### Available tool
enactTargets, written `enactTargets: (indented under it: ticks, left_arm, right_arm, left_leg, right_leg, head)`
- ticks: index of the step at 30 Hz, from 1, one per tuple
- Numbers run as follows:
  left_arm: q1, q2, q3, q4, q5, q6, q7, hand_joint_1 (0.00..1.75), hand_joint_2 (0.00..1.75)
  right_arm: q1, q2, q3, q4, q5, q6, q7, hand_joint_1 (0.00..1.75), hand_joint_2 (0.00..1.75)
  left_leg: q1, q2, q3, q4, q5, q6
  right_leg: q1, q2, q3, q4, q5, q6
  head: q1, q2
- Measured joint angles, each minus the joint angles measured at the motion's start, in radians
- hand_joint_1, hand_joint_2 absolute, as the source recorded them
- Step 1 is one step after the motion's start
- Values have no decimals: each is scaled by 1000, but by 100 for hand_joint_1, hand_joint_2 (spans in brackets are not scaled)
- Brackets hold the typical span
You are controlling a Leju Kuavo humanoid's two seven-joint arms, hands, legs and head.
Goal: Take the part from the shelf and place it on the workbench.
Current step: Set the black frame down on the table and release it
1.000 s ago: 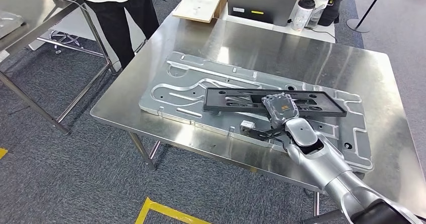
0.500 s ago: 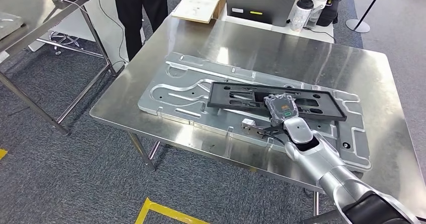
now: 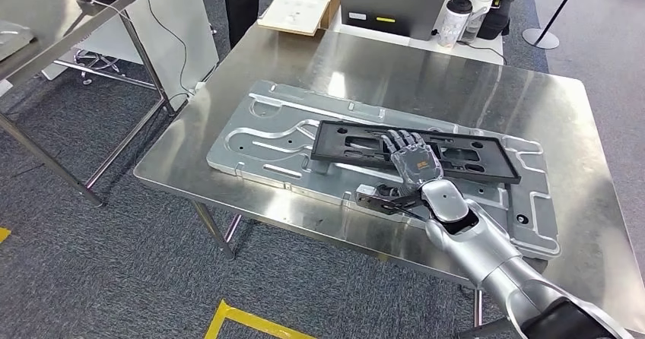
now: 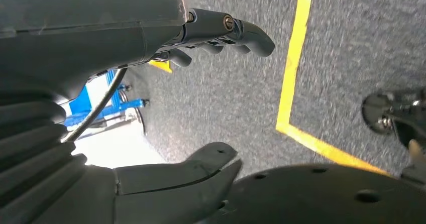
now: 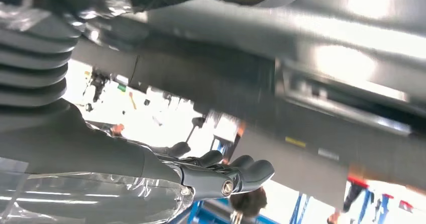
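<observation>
Though over part (image 3: 414, 150), right hand (image 3: 411, 156) splayed.

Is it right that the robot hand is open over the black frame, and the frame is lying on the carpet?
Not quite. The right robot hand is open over the black frame, but the frame lies on the metal plate on the steel table, not the carpet. The head view shows it.

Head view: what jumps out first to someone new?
The long black part lying across the big machined aluminium plate on the steel workbench. The silver right hand lies on the part, fingers spread. At the far edge, a laptop and an open cardboard box.
</observation>
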Motion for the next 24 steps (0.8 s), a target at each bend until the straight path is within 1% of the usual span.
enactTargets:
  ticks: [3,8,13,15,19,24]
  left_arm:
    - [11,0,2,6,8,-5,-10,0,0]
    - [15,0,2,10,14,-4,-10,0,0]
    - [17,0,2,11,12,-8,-10,0,0]
    - [17,0,2,11,12,-11,-12,0,0]
    - [18,0,1,12,13,-15,-18,0,0]
    - [18,0,-2,12,14,-16,-21,0,0]
  right_arm:
    - [18,-6,5,-96,28,-24,-3,0,0]
    - [26,-5,41,-278,58,-59,-4,0,0]
    - [25,1,84,-373,68,-115,-9,0,0]
    - [25,7,100,-394,49,-125,-23,0,0]
    - [21,21,137,-434,-37,-130,-66,0,0]
    - [10,36,186,-490,-110,-137,-105,0,0]
  left_leg:
    - [0,0,-1,0,0,-1]
    - [0,0,-2,0,0,-1]
    - [0,0,-3,0,0,-1]
    - [0,0,-3,0,0,-1]
    - [0,0,-3,0,0,-1]
    - [0,0,-3,0,0,-1]
  right_leg:
    - [0,0,-1,0,0,0]
    - [0,0,-2,1,0,0]
    - [0,0,-3,1,0,0]
    - [0,0,-2,1,0,0]
    - [0,0,-2,1,0,0]
    - [0,0,-2,1,0,0]
  head:
    - [0,0]
    - [0,0]
    - [0,0]
    - [0,0]
    - [0,0]
    - [0,0]
